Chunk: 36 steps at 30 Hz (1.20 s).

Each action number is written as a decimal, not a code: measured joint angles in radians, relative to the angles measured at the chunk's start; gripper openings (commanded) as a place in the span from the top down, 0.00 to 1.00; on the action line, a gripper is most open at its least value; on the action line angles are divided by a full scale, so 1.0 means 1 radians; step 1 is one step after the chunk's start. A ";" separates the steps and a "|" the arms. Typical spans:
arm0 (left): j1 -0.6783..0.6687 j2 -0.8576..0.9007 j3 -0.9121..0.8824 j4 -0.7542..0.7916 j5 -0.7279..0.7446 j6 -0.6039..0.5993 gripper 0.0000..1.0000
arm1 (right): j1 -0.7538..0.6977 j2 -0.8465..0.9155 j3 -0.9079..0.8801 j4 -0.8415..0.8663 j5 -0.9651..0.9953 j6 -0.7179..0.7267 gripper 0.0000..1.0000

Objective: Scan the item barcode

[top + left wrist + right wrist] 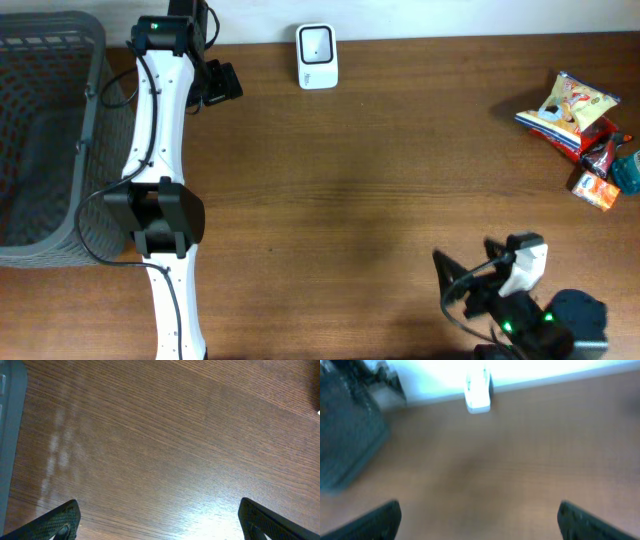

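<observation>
Hovering over bare wood, both my claws are spread as wide as they go and hold nothing: my right gripper (479, 516) moves high above the table at about five o'clock, its two dark fingertips (375, 520) framing only empty grain, and my left gripper (159, 519) shows the same wide gap over plain tabletop, parked at the far left near eleven o'clock. I judge the task is at its very start, with nothing picked up and nothing yet shown to the reader. The items lie in a small heap at about three o'clock, near the right edge: a yellow snack bag (568, 106) on top, with a small orange box (594, 189) and a teal packet (628, 172) just beside it. My right arm is the nearer one, so I expect the next move is mine: swing out toward that pile, come down over one piece, and close on it without dragging its neighbours, which touch or overlap. Farther off, at twelve o'clock by the back edge, stands the white scanner (317, 56), well apart from the heap. A grey basket (88, 130) sits at nine o'clock beside my left arm. Between the heap and the scanner the wood is open; nothing blocks that path.
</observation>
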 measured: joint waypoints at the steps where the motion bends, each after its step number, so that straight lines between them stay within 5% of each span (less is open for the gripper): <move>1: 0.000 0.000 0.000 -0.001 0.000 0.000 0.01 | 0.002 -0.027 -0.070 0.079 0.000 -0.001 0.01; 7: 0.000 0.000 0.000 0.000 0.000 0.000 0.01 | 0.043 -0.157 -0.329 0.402 0.023 -0.025 0.01; 19: 0.000 0.000 0.000 0.000 0.000 0.000 0.01 | 0.046 -0.164 -0.495 0.698 0.251 -0.058 0.01; 36: 0.000 0.000 0.000 0.000 0.000 0.000 0.01 | 0.055 -0.164 -0.511 0.639 0.417 -0.185 0.02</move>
